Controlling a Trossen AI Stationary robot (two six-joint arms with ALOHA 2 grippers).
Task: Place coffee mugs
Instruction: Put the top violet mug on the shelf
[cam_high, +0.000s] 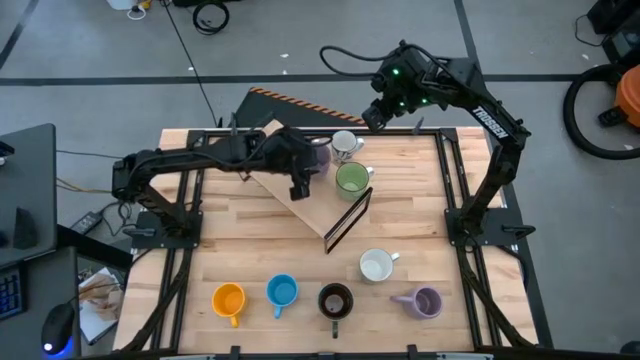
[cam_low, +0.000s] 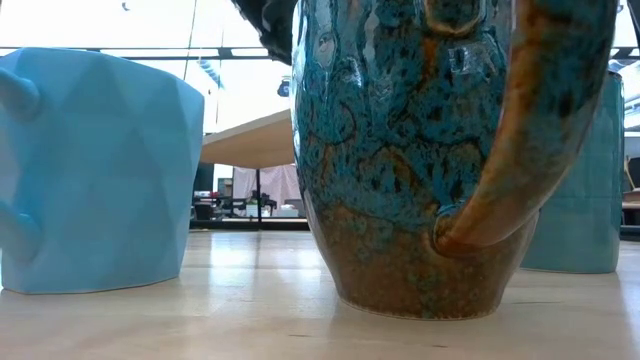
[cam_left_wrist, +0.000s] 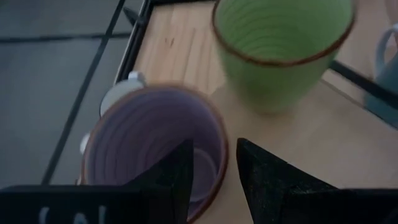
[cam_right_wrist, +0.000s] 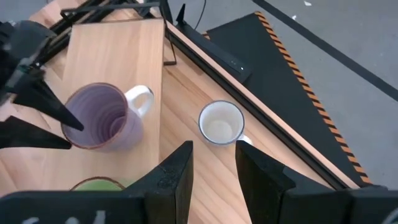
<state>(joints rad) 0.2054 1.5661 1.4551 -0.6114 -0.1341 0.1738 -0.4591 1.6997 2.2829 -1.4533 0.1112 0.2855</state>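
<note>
A lavender mug (cam_high: 318, 156) and a green mug (cam_high: 352, 180) stand upright on a raised wooden shelf board (cam_high: 285, 190). A white-silver mug (cam_high: 345, 145) stands on the table just beyond the board. My left gripper (cam_left_wrist: 214, 163) is open at the lavender mug (cam_left_wrist: 149, 149), one finger inside it and one outside its rim. My right gripper (cam_right_wrist: 214, 168) is open and holds nothing, up above the table's far edge over the white-silver mug (cam_right_wrist: 221, 122). Orange (cam_high: 229, 298), light blue (cam_high: 282, 292), dark brown (cam_high: 335, 299), white (cam_high: 376, 265) and a second lavender mug (cam_high: 425, 301) stand near the front. My left gripper has its fingers either side of the lavender mug's wall at the rim (cam_left_wrist: 222, 148), on the side away from the handle, slanting down from the table's left. A gap shows beside the wall, and I cannot tell whether a finger touches it. The mug stands upright on the board.
The shelf board's black frame edge (cam_high: 348, 220) stands up mid-table. Black rails (cam_high: 455, 200) run along the table's sides. In the low view the light blue mug (cam_low: 90, 170) and the dark glazed mug (cam_low: 420, 160) fill the front. Bare wood lies between board and front row.
</note>
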